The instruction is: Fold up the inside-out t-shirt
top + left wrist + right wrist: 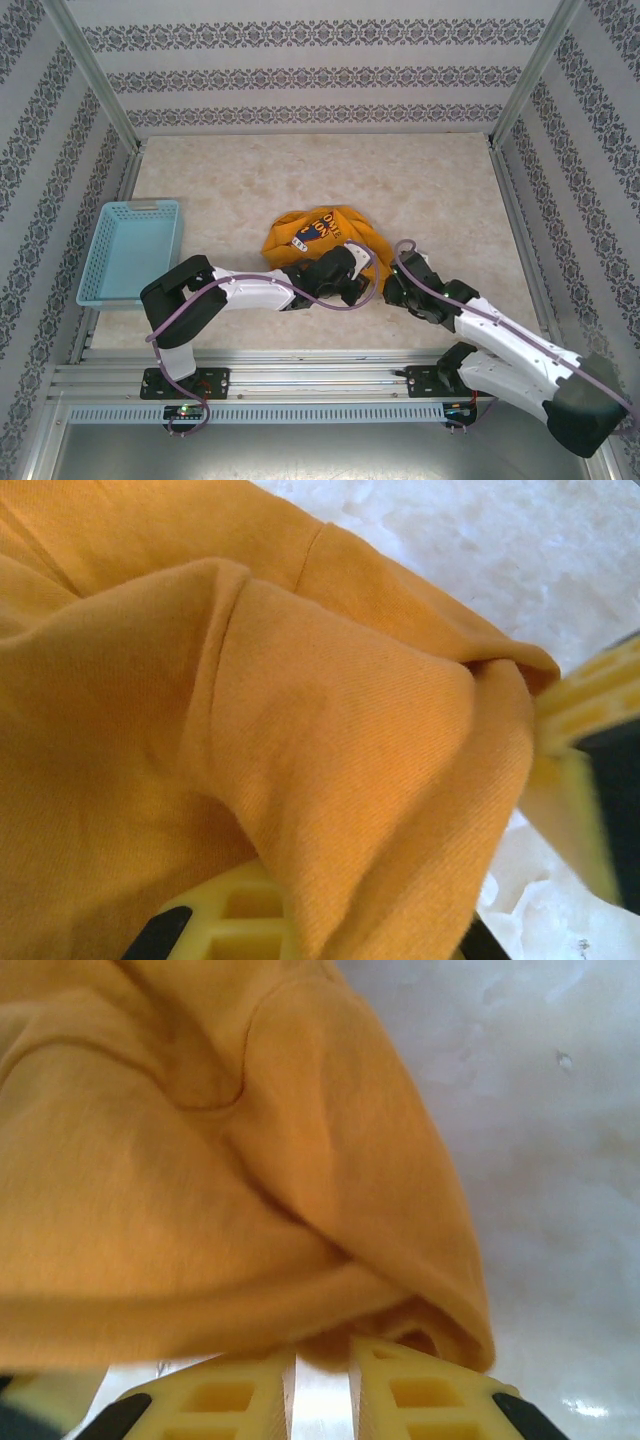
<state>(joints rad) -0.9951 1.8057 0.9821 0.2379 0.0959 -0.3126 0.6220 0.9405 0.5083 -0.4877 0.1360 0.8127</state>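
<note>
The inside-out t-shirt (318,235) lies crumpled mid-table, mustard orange, with its dark emblem (317,228) facing up. At the shirt's near edge, my left gripper (352,272) is shut on a fold of it. In the left wrist view, plain orange cloth (300,700) drapes over the left gripper (340,925) and hides most of its yellow fingers (225,920). My right gripper (392,284) is at the shirt's near right edge. In the right wrist view its jaws (322,1348) stand open by a narrow gap, with a bulge of the shirt's hem (330,1300) at the fingertips.
A light blue basket (110,270) stands at the table's left edge. Patterned walls and metal posts enclose the table on three sides. A yellow finger of the other gripper (590,730) shows at the right of the left wrist view.
</note>
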